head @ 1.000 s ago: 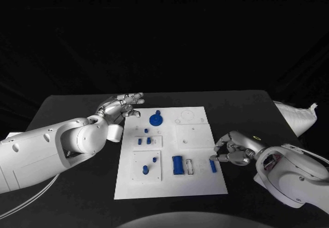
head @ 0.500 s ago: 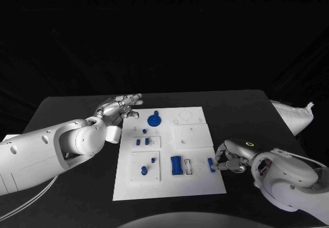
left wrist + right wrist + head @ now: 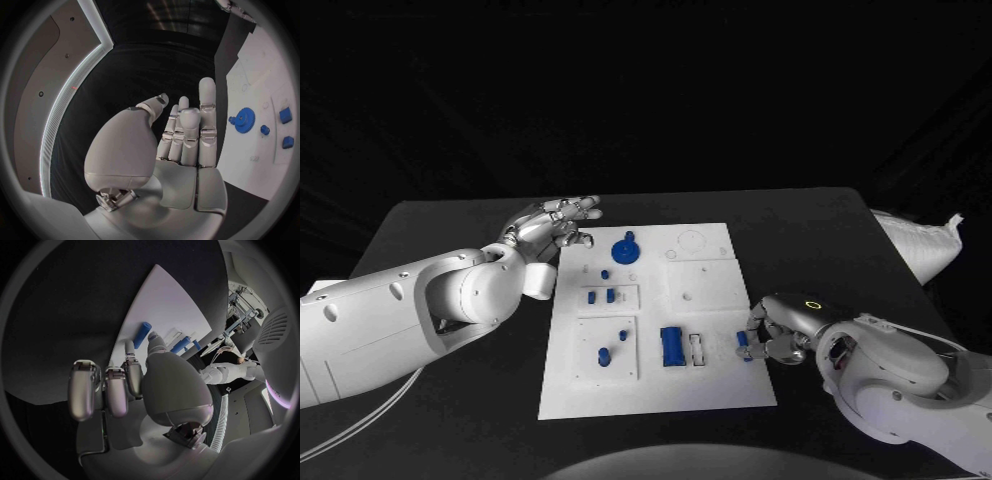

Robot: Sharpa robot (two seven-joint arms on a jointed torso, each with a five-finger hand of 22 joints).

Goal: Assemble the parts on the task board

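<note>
The right hand [image 3: 776, 338] curled, grip unclear, over a small blue part [image 3: 743, 344] at the task board [image 3: 711, 390] edge, apparently about to pick it.

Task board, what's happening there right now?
Left hand open, hovering off the task board's far left corner. Right hand at the small blue part near the right edge; grip unclear. Nothing blocking.

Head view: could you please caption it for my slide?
Right hand reaches a blue part at the task board edge; left hand hovers open.
</note>
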